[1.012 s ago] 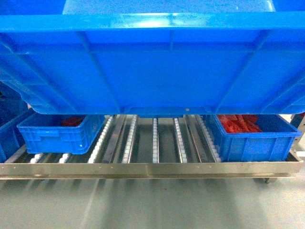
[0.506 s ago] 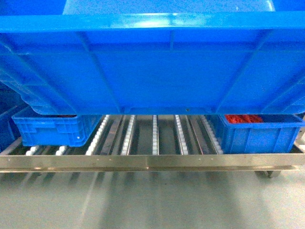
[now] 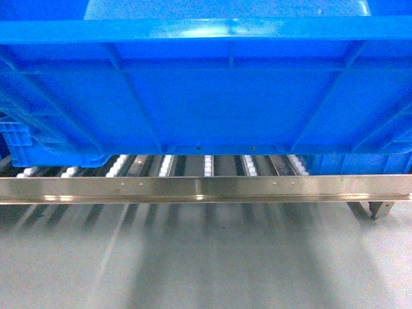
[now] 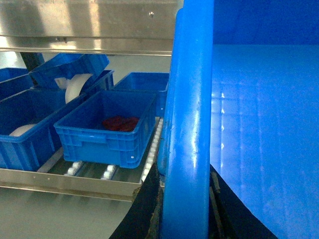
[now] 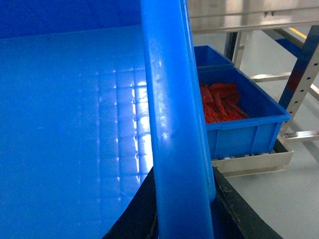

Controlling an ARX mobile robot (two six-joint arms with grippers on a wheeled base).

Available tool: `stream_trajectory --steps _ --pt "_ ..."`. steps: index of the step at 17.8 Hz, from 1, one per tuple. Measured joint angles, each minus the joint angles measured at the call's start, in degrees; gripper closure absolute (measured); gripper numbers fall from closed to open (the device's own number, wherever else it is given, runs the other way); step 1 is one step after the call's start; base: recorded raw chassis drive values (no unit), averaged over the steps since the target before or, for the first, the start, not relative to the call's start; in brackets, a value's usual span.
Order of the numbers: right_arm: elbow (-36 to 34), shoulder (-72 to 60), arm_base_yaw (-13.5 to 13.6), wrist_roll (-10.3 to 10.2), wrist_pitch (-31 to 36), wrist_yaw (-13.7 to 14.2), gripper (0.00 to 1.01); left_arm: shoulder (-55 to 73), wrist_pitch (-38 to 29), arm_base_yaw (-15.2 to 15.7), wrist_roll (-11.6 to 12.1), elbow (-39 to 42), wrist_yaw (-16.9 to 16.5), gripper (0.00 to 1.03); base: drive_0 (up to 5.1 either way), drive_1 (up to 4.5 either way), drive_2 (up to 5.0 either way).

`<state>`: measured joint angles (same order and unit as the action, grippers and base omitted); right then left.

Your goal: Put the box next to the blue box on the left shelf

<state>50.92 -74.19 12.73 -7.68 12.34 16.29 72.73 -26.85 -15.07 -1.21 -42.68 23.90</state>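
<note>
The box (image 3: pixel 206 84), a large bright blue ribbed crate, fills the upper half of the head view and hangs just in front of and above the left shelf (image 3: pixel 206 188), a low roller rack. My left gripper (image 4: pixel 185 201) is shut on the box's left rim (image 4: pixel 189 124). My right gripper (image 5: pixel 182 204) is shut on its right rim (image 5: pixel 172 109). The blue box (image 4: pixel 107 130), smaller and holding red parts, sits on the rollers left of the held box. Neither gripper shows in the head view.
A second small blue box (image 5: pixel 244 117) with red parts sits on the rack's right end. Several blue bins (image 4: pixel 25 119) with white items stand farther left. A steel shelf level (image 4: pixel 89 25) runs above the rack. A frame upright (image 5: pixel 304 64) stands to the right on grey floor (image 3: pixel 206 257).
The box has sunk toward the rack and come closer, now hiding most of both small boxes and the rollers. The rack's front rail has risen in the head view.
</note>
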Motion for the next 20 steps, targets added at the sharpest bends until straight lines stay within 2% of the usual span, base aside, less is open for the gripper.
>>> stream_trajectory --steps 20 --pt "-0.09 0.0 0.0 0.04 -0.04 -0.04 0.8 0.02 0.09 0.0 -0.07 0.15 0.04 0.89 0.0 0.0 0.0"
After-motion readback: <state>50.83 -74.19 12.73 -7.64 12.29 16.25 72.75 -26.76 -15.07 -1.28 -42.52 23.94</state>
